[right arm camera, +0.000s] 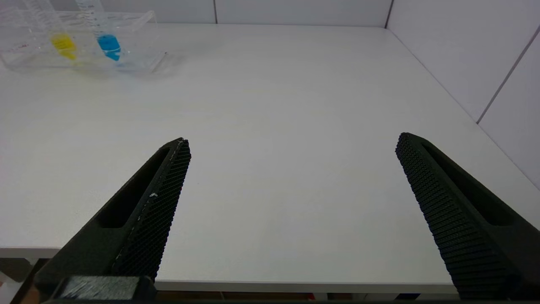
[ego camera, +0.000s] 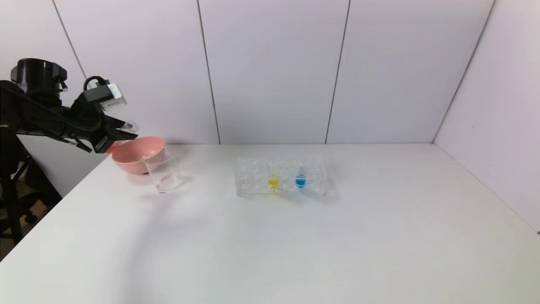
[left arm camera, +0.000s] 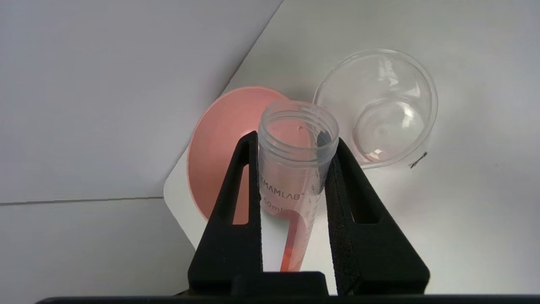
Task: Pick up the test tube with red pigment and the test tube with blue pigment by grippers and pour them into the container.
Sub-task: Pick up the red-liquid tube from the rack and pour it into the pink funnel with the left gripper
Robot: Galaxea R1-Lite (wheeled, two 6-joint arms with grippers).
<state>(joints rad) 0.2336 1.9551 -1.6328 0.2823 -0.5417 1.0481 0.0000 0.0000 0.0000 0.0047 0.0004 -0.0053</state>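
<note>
My left gripper (ego camera: 122,133) hangs above the table's far left corner, shut on the test tube with red pigment (left arm camera: 295,173). The tube lies tilted, its open mouth (ego camera: 130,126) over the pink bowl. A red streak runs along its inside wall. The container (ego camera: 163,171), a clear beaker (left arm camera: 379,107), stands beside the bowl, just off the tube's mouth. The test tube with blue pigment (ego camera: 300,179) stands upright in the clear rack (ego camera: 253,177), also seen in the right wrist view (right arm camera: 107,42). My right gripper (right arm camera: 294,139) is open and holds nothing, low by the table's front edge.
A pink bowl (ego camera: 137,154) sits at the far left corner, touching the beaker. A yellow-tipped tube (ego camera: 273,180) stands in the rack beside the blue one. White walls close the table's back and right sides.
</note>
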